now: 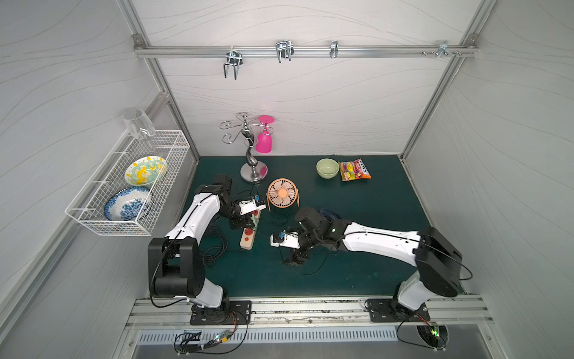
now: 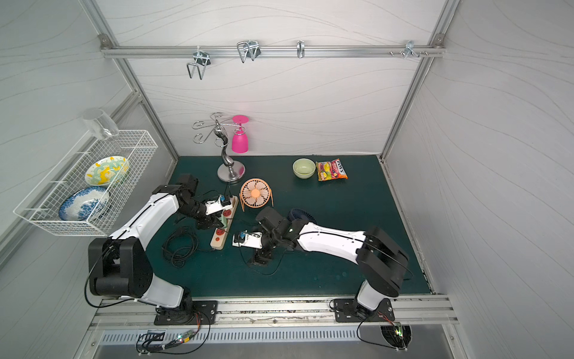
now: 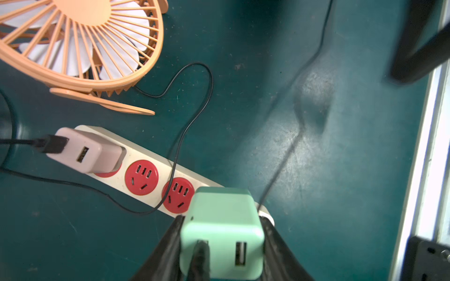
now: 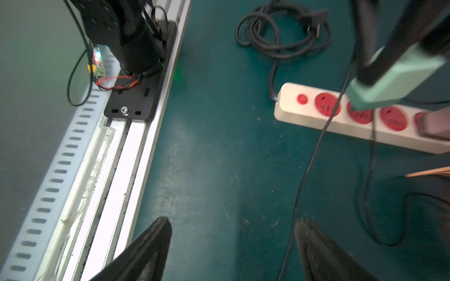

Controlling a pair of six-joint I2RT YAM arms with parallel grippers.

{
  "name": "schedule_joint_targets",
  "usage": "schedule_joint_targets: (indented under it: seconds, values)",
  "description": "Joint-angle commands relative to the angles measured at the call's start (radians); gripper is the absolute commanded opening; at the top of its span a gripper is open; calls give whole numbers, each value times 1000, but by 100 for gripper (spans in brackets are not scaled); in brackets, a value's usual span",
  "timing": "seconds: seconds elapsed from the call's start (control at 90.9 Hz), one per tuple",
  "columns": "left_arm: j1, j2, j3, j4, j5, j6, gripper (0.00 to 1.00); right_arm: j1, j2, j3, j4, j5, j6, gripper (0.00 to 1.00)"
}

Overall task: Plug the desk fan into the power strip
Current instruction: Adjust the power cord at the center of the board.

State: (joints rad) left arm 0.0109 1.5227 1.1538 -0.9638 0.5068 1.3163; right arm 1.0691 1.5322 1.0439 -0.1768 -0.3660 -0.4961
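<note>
My left gripper is clenched on the flat sides of the mint-green boxy plastic USB charger. The charger is tilted onto a socket of the long cream plastic power strip, which lies flat beside the round orange plastic fan. My right gripper gapes empty. The strip looks light and slippery, so I'd brace its switch end.

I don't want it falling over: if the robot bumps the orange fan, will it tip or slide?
Probably slide: the orange desk fan looks like thin, light plastic. It might also tip, since it sits tilted on a slim stand. The thin black cable at its base lies slack, so it likely won't hold it back.
</note>
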Motion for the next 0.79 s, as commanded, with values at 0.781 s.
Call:
schedule_joint_targets:
  seconds: [0.781]
  values:
    - [13, 95, 108, -191, -30, 316, 0, -533, -1082, -474, -262, 352, 159, 99]
